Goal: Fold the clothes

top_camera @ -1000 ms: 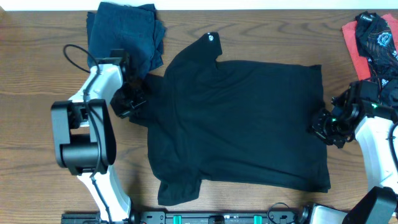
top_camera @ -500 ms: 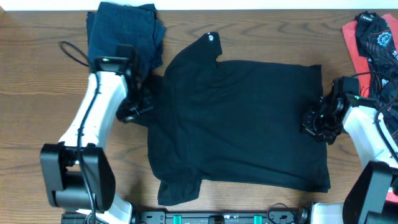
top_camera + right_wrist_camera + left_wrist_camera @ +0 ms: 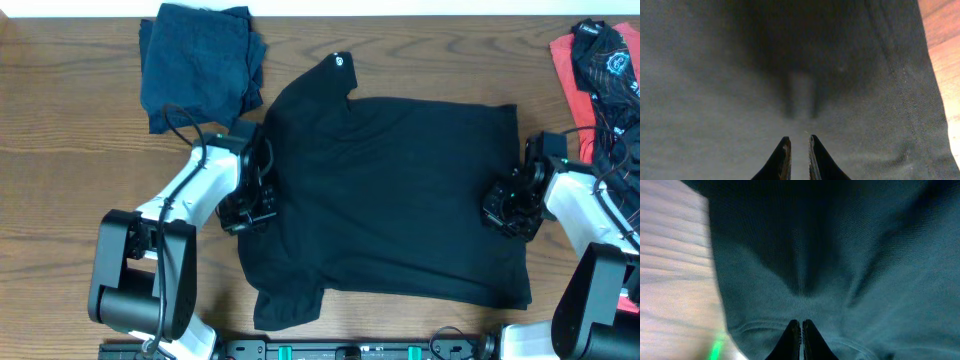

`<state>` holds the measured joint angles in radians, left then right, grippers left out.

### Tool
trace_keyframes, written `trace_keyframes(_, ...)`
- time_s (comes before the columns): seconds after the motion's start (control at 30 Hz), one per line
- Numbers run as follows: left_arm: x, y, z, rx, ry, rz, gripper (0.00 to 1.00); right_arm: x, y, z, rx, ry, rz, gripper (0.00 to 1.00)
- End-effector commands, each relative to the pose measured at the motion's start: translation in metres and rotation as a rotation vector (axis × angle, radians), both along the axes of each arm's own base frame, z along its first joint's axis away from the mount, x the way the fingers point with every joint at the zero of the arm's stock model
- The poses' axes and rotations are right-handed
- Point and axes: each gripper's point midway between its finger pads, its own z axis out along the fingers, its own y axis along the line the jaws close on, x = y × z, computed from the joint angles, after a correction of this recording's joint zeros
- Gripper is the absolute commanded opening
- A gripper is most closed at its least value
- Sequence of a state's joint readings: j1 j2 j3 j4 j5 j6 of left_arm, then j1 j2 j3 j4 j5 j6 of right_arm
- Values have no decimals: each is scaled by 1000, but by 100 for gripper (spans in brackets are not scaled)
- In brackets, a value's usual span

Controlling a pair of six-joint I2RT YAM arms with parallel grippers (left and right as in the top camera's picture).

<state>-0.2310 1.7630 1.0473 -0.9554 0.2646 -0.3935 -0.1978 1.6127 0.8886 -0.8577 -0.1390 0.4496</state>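
A black T-shirt [image 3: 380, 190] lies spread flat across the middle of the table, a small white logo [image 3: 339, 61] on one sleeve. My left gripper [image 3: 257, 188] hovers over the shirt's left edge below the sleeve. In the left wrist view the left gripper [image 3: 801, 323] is shut, tips together just above the dark fabric [image 3: 840, 255] near a hem, with nothing visibly pinched. My right gripper [image 3: 503, 205] is over the shirt's right edge. In the right wrist view the right gripper [image 3: 799, 140] shows a narrow gap with the shirt's cloth [image 3: 765, 75] lying beneath.
A folded dark navy shirt [image 3: 200, 55] sits at the back left. A coral-red and black pile of clothes [image 3: 600, 60] lies at the far right edge. Bare wooden table [image 3: 60, 120] surrounds the shirt; cables trail from both arms.
My left arm swung from beside the navy shirt down and right onto the black shirt's left edge. The right gripper shifted slightly inward over the right edge, and its jaws narrowed.
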Motion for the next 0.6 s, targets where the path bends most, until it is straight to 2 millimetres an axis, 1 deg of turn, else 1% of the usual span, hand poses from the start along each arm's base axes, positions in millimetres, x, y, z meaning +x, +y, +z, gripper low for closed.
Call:
trace_keyframes(0.0,-17,-3,-12,-23,56,36,6,-10,1,-10,-19,29,-17,12)
trace_keyframes(0.13,-25,-1,-19,-17,71,47,6,-13,0,-18,-20,24,-23,11)
trace_keyframes(0.3,-24,3,-20,-15,76,69,6,-19,-4,-24,-32,33,-59,9)
trace_keyframes(0.43,-23,11,-21,-13,85,101,6,-25,-15,-26,-50,47,-101,8)
trace_keyframes(0.57,-28,22,-24,-9,104,145,6,-30,-27,-29,-50,55,-155,4)
